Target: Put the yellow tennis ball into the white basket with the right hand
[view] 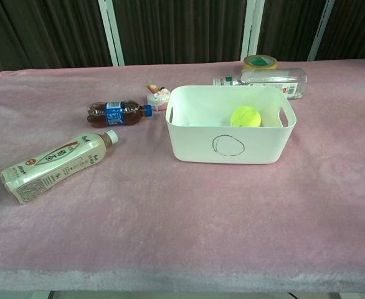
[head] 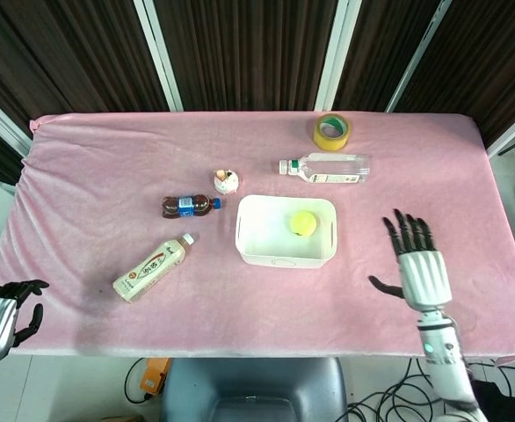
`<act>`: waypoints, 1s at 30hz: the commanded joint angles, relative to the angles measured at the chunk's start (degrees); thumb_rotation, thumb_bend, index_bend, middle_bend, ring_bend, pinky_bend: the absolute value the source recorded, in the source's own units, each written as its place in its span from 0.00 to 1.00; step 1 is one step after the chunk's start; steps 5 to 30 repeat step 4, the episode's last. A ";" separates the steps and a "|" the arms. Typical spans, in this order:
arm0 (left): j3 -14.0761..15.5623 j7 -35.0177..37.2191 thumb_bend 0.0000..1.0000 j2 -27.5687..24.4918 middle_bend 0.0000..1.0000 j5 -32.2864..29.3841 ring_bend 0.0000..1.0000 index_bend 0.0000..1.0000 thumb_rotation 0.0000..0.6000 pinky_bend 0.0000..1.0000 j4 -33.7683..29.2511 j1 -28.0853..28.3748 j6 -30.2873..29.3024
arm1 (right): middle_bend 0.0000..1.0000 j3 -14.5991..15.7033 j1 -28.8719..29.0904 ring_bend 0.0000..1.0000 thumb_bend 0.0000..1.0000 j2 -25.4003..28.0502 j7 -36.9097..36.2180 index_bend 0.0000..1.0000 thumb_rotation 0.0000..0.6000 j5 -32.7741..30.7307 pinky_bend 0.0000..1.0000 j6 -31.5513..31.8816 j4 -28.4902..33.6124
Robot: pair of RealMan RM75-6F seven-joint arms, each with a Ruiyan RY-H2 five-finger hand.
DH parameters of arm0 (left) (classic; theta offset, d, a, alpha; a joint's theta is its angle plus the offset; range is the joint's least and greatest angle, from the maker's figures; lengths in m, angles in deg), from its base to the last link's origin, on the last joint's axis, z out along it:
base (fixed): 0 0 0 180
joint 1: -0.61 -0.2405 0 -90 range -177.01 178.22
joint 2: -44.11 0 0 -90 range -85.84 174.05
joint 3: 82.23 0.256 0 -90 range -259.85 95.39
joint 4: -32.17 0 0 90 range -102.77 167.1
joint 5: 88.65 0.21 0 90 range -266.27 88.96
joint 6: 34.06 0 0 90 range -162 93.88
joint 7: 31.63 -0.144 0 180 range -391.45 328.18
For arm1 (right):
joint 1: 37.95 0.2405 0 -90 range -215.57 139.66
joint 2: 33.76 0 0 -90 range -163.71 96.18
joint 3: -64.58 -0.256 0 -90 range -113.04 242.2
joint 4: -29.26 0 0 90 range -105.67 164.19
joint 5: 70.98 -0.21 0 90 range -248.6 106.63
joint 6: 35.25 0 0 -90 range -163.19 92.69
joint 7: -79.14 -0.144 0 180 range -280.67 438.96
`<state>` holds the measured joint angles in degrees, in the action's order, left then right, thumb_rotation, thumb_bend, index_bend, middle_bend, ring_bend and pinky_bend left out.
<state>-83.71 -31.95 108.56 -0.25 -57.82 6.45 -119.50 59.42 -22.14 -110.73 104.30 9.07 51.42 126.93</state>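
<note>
We note the fuzzy yellow tennis ball (head: 304, 223) inside the white plastic basket (head: 242, 230); our right hand (head: 417, 263) empty, fingers spread; left hand (head: 3, 315) curled, empty

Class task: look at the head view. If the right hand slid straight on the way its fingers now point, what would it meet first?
The right hand points toward the table's far edge. Only bare pink cloth lies ahead; the clear bottle sits off to the left. The way looks free, though the hand's height is uncertain.
</note>
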 commanded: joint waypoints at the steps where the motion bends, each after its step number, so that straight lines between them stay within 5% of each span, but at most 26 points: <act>1: -0.09 -0.48 0.53 0.19 0.45 0.11 0.39 0.37 1.00 0.44 0.07 0.16 -0.01 | 0.03 5.26 -7.33 0.00 0.18 5.00 -3.47 0.04 1.00 -0.15 0.20 5.64 -3.01; 30: -0.07 -0.65 0.53 0.29 0.45 0.10 0.39 0.37 1.00 0.44 -0.01 0.27 0.16 | 0.03 5.71 -8.71 0.00 0.18 5.29 -7.35 0.01 1.00 0.03 0.20 5.42 -5.89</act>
